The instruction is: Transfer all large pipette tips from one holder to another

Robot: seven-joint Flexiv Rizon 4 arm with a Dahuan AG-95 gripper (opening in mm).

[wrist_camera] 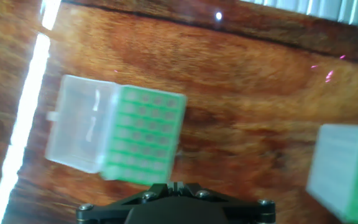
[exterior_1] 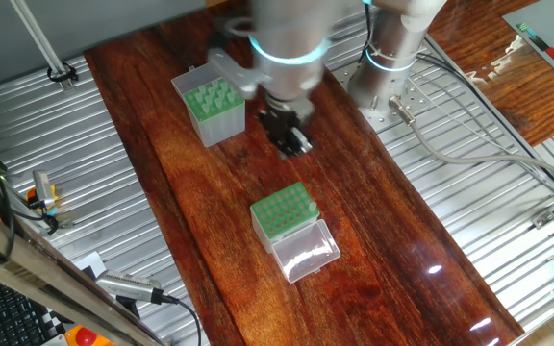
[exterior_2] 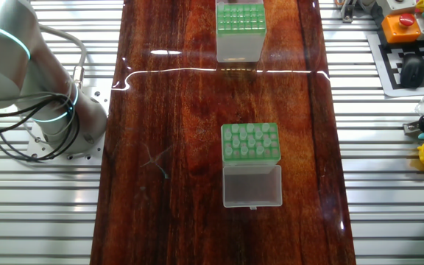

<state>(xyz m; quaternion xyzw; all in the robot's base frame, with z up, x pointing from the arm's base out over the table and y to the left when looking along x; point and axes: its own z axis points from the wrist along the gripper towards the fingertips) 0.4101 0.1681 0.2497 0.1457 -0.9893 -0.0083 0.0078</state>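
One pincer [exterior_1: 290, 135] hovering over tabletop [exterior_1: 373, 221] between boxes, grip state unclear. Clear-sided holder [exterior_1: 212, 108] just beside, holding large pipette tips [exterior_1: 210, 94]. Equally tall green-topped box [exterior_1: 284, 212], clear lid [exterior_1: 306, 250] open; contents unclear.

Holder and lidded box [exterior_1: 285, 213] stand well apart on the table [exterior_1: 373, 221]. Lid [exterior_1: 306, 252] lies open beside its box (on the side away from the holder).

A glossy wooden table [exterior_1: 210, 202] is lying under and all around the gripper, catching streaks of overhead light. Ribbed metal panels [exterior_2: 396, 184] are flanking it on both sides. A keyboard [exterior_1: 3, 308] is sitting well beyond.
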